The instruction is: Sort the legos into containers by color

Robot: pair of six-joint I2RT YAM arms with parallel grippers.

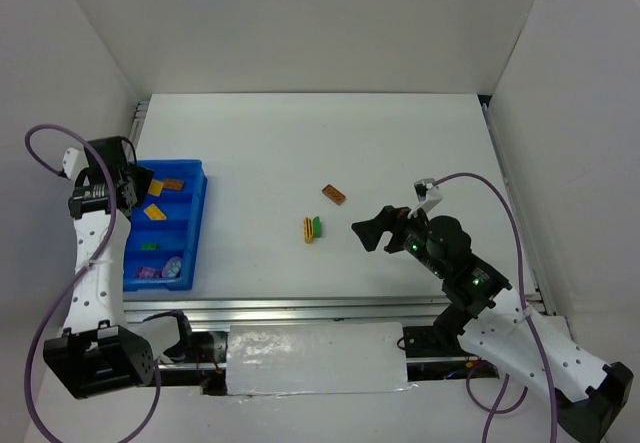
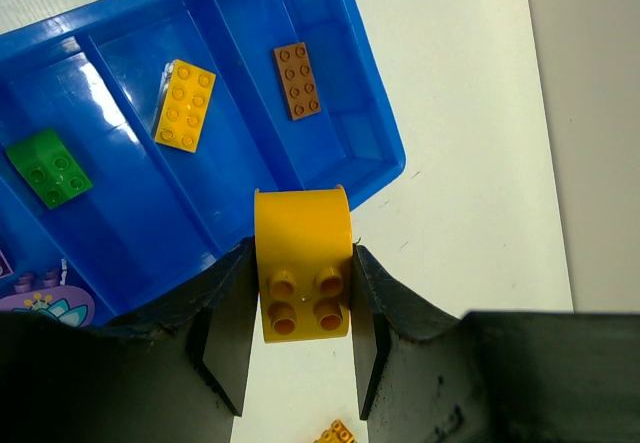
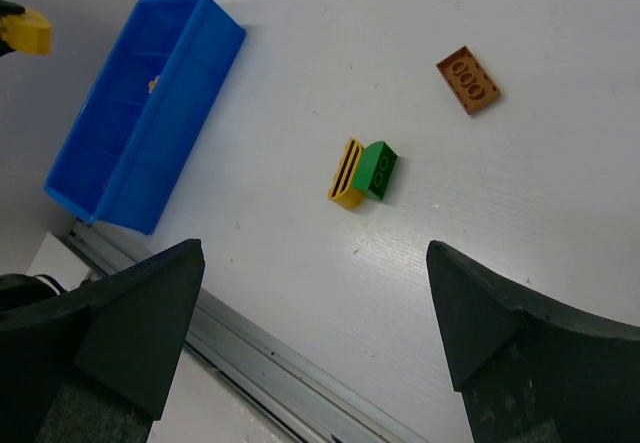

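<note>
My left gripper [image 2: 300, 313] is shut on a yellow lego [image 2: 302, 263] and holds it over the far end of the blue tray [image 2: 120, 193]; the top view shows it at the tray's far left [image 1: 135, 185]. The tray [image 1: 197, 225] holds a brown brick [image 2: 297, 81], a yellow brick [image 2: 185, 105], a green brick [image 2: 48, 168] and a purple piece [image 2: 40, 298] in separate compartments. On the table lie a brown-orange brick [image 1: 334, 195], and a yellow brick [image 1: 308, 229] touching a green brick [image 1: 317, 226]. My right gripper [image 1: 372, 231] is open and empty, right of that pair.
A metal rail [image 1: 320, 308] runs along the table's near edge, with a foil-covered plate [image 1: 315, 358] below it. White walls enclose the table on three sides. Another small yellow piece [image 2: 337, 433] shows at the bottom of the left wrist view.
</note>
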